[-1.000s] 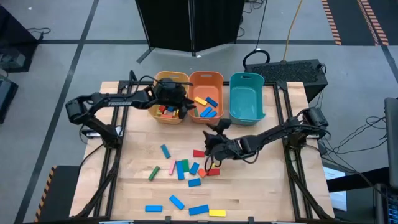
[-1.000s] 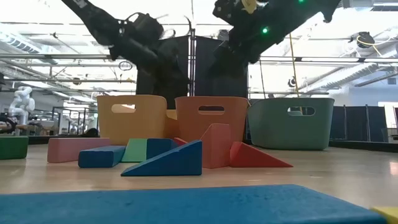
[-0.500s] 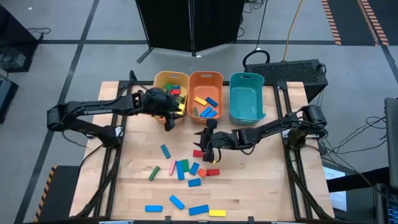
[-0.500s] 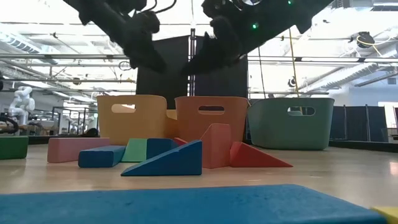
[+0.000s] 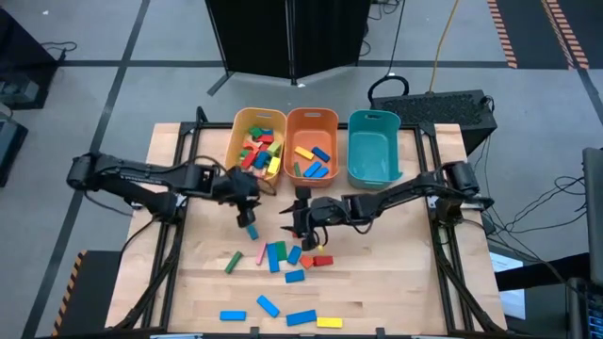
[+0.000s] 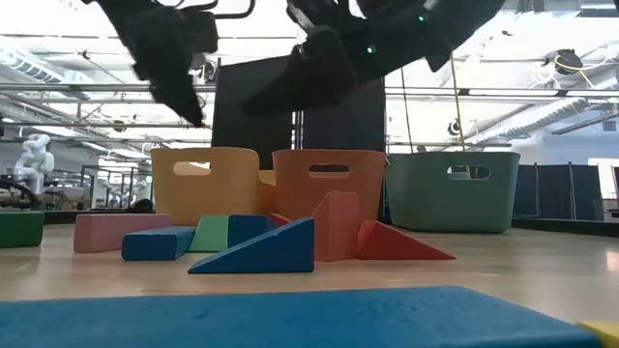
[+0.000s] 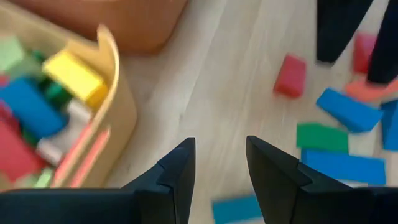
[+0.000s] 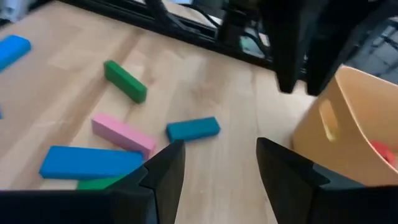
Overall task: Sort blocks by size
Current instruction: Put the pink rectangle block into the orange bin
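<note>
The left end effector [image 5: 249,209] hung over the table [image 5: 396,292] just in front of the yellow bin [image 5: 236,151], fingers [image 7: 177,171] parted and gripping nothing, a small blue block [image 5: 251,229] right below it. Many blocks [image 5: 256,153] already lay in that bin, a few more in the orange bin [image 5: 312,118]; the teal bin [image 5: 374,121] stood rightmost. The rest [image 5: 283,257] were scattered mid-table and toward the front edge. The right end effector [image 5: 298,218] hovered above that scatter, released and empty.
</note>
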Robot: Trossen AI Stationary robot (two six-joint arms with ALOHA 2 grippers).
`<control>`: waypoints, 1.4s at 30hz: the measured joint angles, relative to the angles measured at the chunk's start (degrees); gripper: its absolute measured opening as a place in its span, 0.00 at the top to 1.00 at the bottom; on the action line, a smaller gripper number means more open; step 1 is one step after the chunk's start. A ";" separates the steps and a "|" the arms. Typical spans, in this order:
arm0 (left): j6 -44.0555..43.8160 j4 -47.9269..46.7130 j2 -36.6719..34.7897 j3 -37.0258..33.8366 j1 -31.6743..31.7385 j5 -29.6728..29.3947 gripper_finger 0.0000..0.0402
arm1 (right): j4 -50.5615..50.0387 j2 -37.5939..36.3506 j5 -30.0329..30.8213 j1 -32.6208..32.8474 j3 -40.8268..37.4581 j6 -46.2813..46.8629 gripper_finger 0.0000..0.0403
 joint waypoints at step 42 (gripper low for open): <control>-25.39 -4.34 -0.79 -4.78 -30.77 -9.88 0.64 | -19.27 25.97 -24.43 -2.76 30.33 -13.34 0.53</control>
